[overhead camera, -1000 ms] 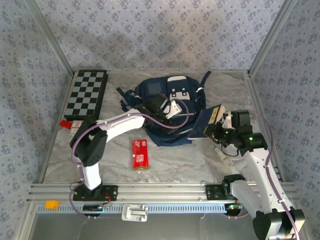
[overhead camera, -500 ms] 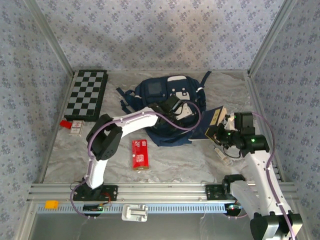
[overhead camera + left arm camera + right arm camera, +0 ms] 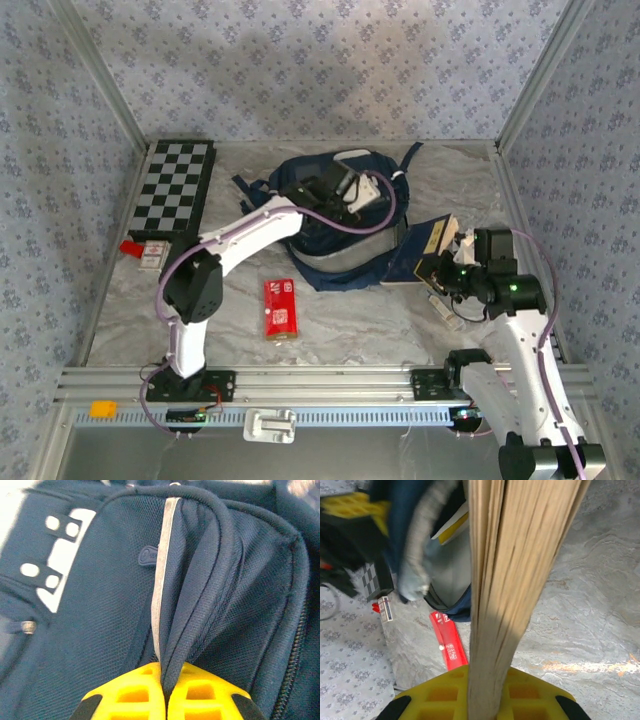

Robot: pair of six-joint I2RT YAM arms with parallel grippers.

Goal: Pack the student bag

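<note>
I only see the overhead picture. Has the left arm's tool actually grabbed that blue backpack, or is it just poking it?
Observer: Its wrist camera shows the left tool shut on a raised fold of the backpack, beside a thin white stripe.
Visitor: And the right one, with the book?
Observer: The right tool clamps the book across its thickness; tan page edges face its camera.
Visitor: Any zip near that fold?
Observer: A zip runs down the fold's right side.

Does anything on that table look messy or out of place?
The backpack looks rumpled: the left claw pinches a fold of its fabric, bunching it into a ridge. The right claw holds a book. Nothing looks spilled.
</note>
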